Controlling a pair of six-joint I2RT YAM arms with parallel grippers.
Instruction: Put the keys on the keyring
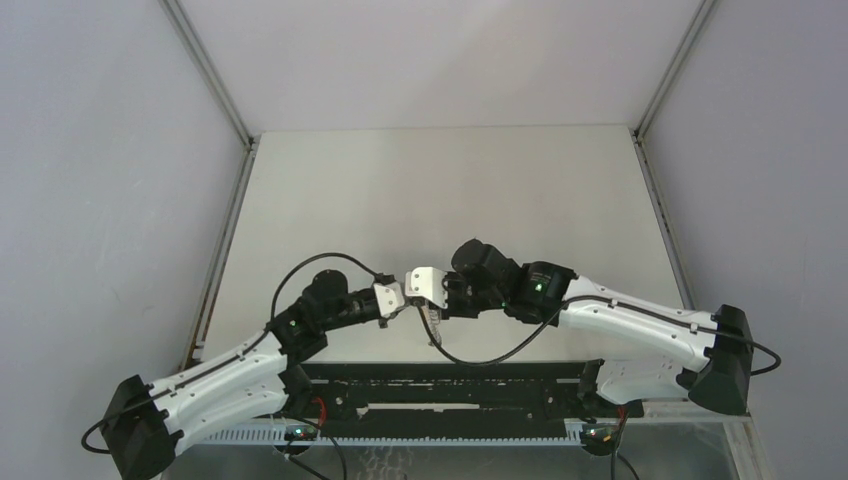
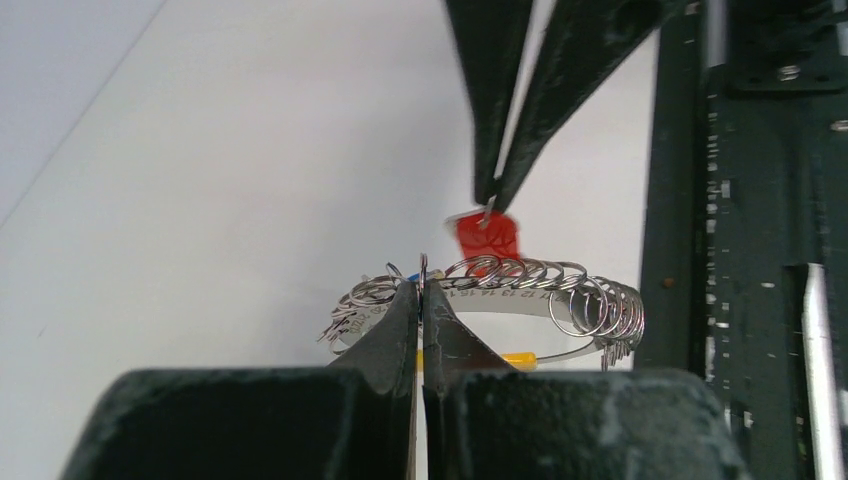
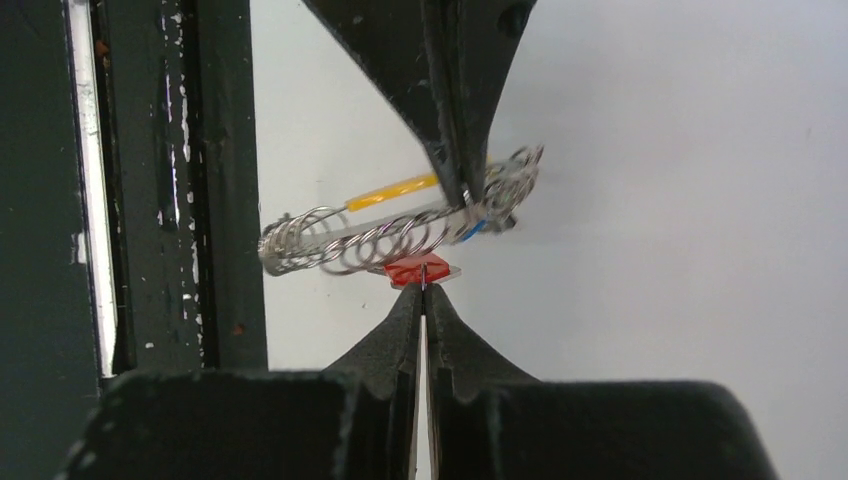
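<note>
Left wrist view: left jaws pinch silver metal keyring band [image 2: 520, 298] strung with wire loops.
Beyond them: red plastic-headed key [image 2: 487, 238], pinched in right jaws, just beside the loops.
Band axis: crosswise to both jaws.

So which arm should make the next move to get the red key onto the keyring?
Right. The right arm has the red key pinched in its jaws just beside the keyring, which the left arm grips.
</note>
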